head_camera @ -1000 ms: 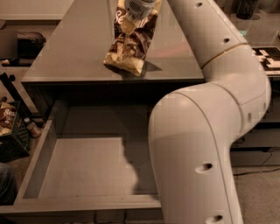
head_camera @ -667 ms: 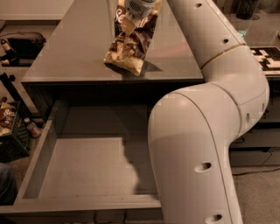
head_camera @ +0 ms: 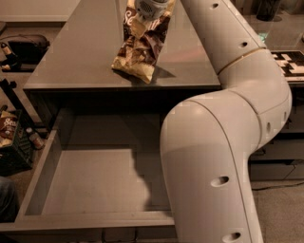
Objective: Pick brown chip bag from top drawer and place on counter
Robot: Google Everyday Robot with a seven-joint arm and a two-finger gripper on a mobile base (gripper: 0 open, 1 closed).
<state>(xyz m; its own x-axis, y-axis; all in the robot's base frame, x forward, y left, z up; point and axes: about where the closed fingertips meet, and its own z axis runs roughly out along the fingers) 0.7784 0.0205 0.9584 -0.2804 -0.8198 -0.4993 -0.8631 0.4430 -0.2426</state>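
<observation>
Up at the top edge of the view, the gripper (head_camera: 151, 6) sits against the upper part of the brown chip bag (head_camera: 141, 47), partly cut off by the frame. Whether it is clamped on the bag or loose cannot be told from this angle. The bag stands nearly upright on the counter (head_camera: 80, 52), leaning a little. Its cream-yellow lower end rests on the grey top close to the front edge, directly below the gripper. White letters "Se" show on the bag's upper left, and pictured chips cover its front. Below the counter, the top drawer (head_camera: 95, 190) is pulled out. The white arm (head_camera: 228, 142) bends across its right side. At the far left, a dark crate (head_camera: 14, 152) holds what looks like another brown bag (head_camera: 6, 128); its white lettering is not readable.
</observation>
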